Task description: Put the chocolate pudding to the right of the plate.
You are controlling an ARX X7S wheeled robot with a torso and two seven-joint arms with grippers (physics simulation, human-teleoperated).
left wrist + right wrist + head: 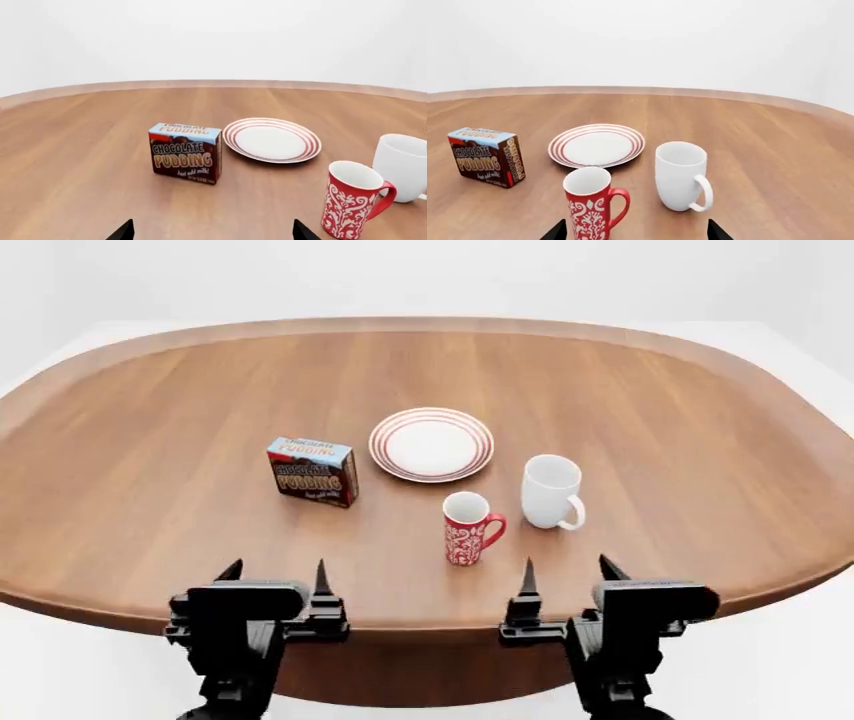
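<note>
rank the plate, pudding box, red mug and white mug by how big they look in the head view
1. plate, widest
2. chocolate pudding
3. white mug and red mug look alike in size; the red one sits nearer the camera, so no ranking between them

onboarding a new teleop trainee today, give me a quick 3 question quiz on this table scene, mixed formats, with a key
1. True or false: the chocolate pudding already sits to the right of the plate.
2. Multiple choice: in the head view, which thing stands nearest the table's front edge? A) plate B) white mug C) red patterned mug
3. Fill in: the left gripper and right gripper are both ____ and hold nothing.

Key: 1 false, it is left of the plate. 2 C. 3 open.
</note>
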